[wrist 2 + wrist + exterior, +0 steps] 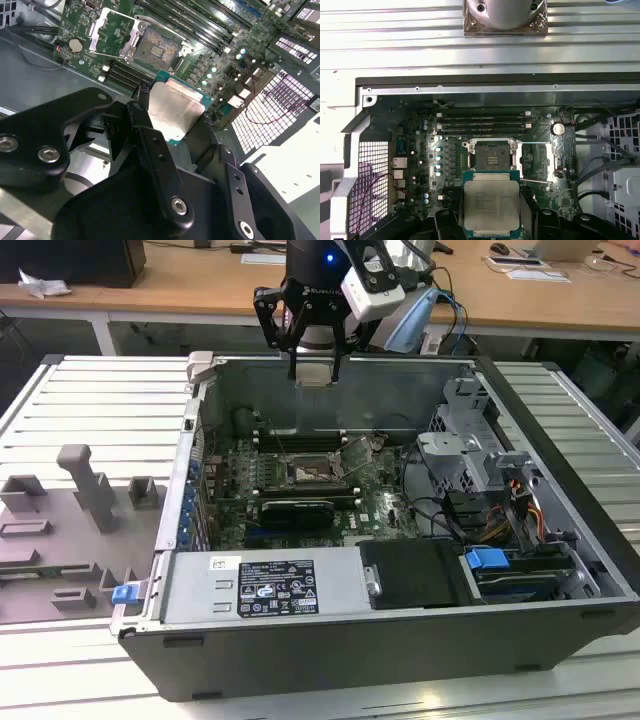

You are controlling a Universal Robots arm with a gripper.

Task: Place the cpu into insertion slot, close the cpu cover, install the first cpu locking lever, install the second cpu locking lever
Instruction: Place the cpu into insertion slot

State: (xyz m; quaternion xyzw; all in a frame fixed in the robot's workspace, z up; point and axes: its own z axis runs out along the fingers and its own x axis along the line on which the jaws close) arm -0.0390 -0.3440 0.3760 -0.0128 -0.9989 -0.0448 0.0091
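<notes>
My gripper (316, 368) hangs above the back wall of the open computer case (560, 530), shut on the cpu (316, 374). In both wrist views the cpu (172, 112) (491, 206) shows its pale metal face and green edge, clamped between the black fingers (145, 125) (445, 222). Below it on the green board lies the insertion slot (313, 473) (157, 50) (492, 155), uncovered, with a shiny grey centre. The cpu cover (112, 31) (536, 161) is swung open beside the slot.
A grey power supply box (262, 585) fills the case's front. A metal drive cage (470, 455) and cables sit on the exterior view's right. Black memory slots (485, 122) flank the slot. Grey fixture blocks (90, 485) stand outside on the exterior view's left.
</notes>
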